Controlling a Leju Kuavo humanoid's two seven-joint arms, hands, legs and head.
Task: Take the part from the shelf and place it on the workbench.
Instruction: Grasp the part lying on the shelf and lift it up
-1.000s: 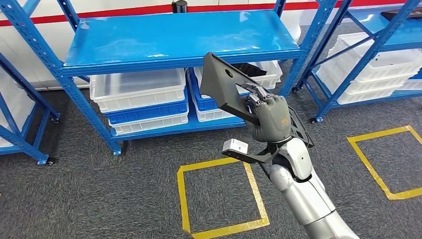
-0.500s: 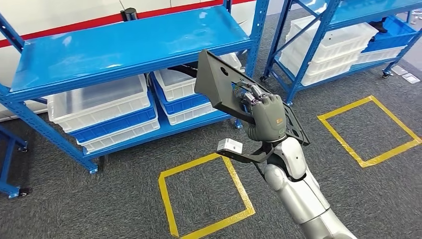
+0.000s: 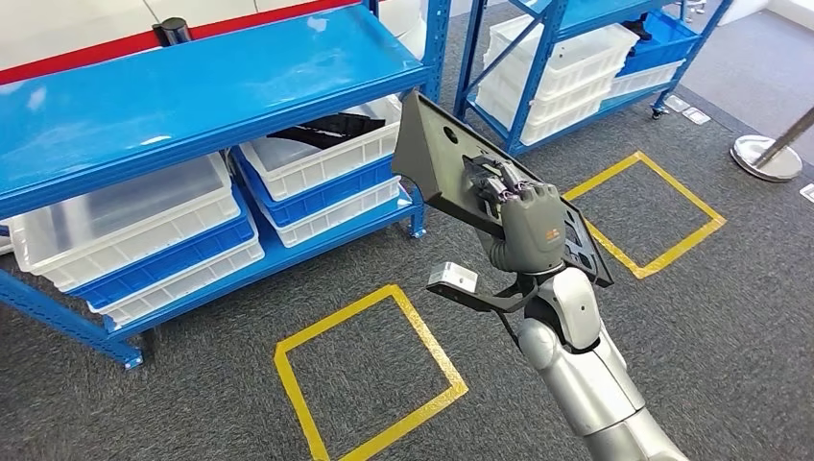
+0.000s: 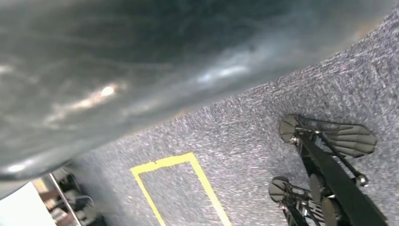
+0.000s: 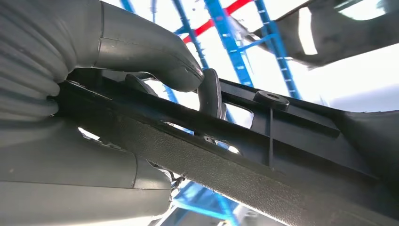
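Observation:
My right hand (image 3: 526, 223) holds a flat dark grey plastic part (image 3: 442, 163) up in the air, tilted, in front of the blue shelf (image 3: 192, 96). In the right wrist view the thumb (image 5: 141, 52) and fingers clamp the part's ribbed edge (image 5: 263, 155). The part sits well clear of the shelf, above the grey carpet.
White and blue bins (image 3: 317, 163) fill the lower shelf level, one with a black item inside. A second blue rack (image 3: 576, 48) stands at the back right. Yellow tape squares (image 3: 365, 375) (image 3: 643, 211) mark the carpet. A stanchion base (image 3: 768, 158) stands at the far right.
The whole scene has slid left and rotated, so the camera has turned to the right. The right hand keeps its hold on the part at about the same place in view.

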